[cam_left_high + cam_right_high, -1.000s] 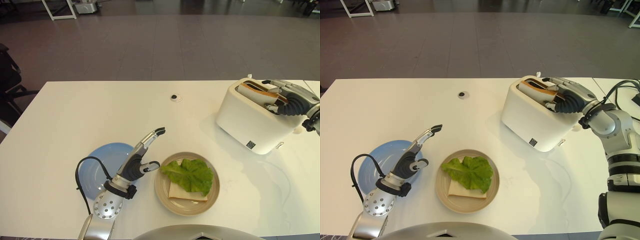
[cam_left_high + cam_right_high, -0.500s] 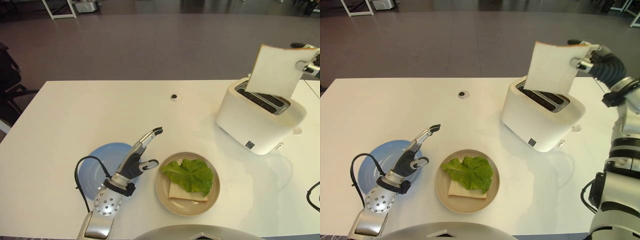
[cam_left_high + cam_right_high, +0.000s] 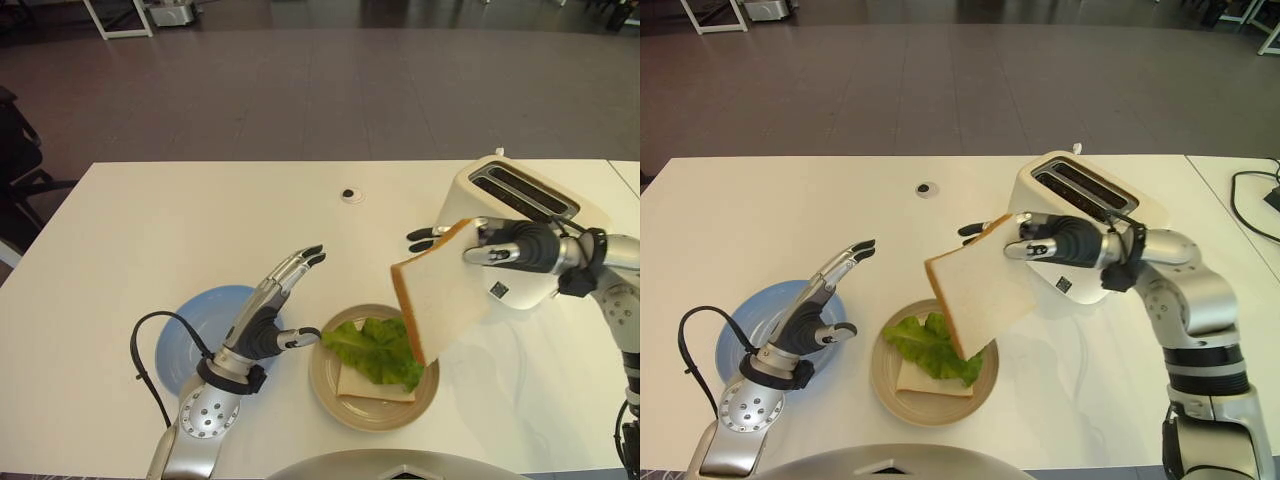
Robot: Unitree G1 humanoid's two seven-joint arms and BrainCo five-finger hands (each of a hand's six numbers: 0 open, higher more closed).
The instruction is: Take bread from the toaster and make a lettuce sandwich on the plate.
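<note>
Your R hand (image 3: pixel 508 246) held 1 bread slice (image 3: pixel 440 290) above tan plate (image 3: pixel 322 386), L hand (image 3: pixel 262 322) open, fingers spread, held nothing, 2 slices total, 1 lettuce leaf (image 3: pixel 372 346), 2 plates incl. blue plate (image 3: pixel 180 346), 1 toaster (image 3: pixel 472 196).

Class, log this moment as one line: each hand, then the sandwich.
left hand: open, beside tan plate | right hand: holds bread slice tilted above lettuce | sandwich: lettuce on bottom slice, untopped

Left hand (image 3: pixel 266 324): silver fingers, black tips; dotted silver wrist disc (image 3: pixel 210 418), looping black cable (image 3: pixel 139 352). Right hand (image 3: pixel 1062 240): silver fingers, black cuff (image 3: pixel 1127 256), grey forearm shells (image 3: pixel 1188 292).
</note>
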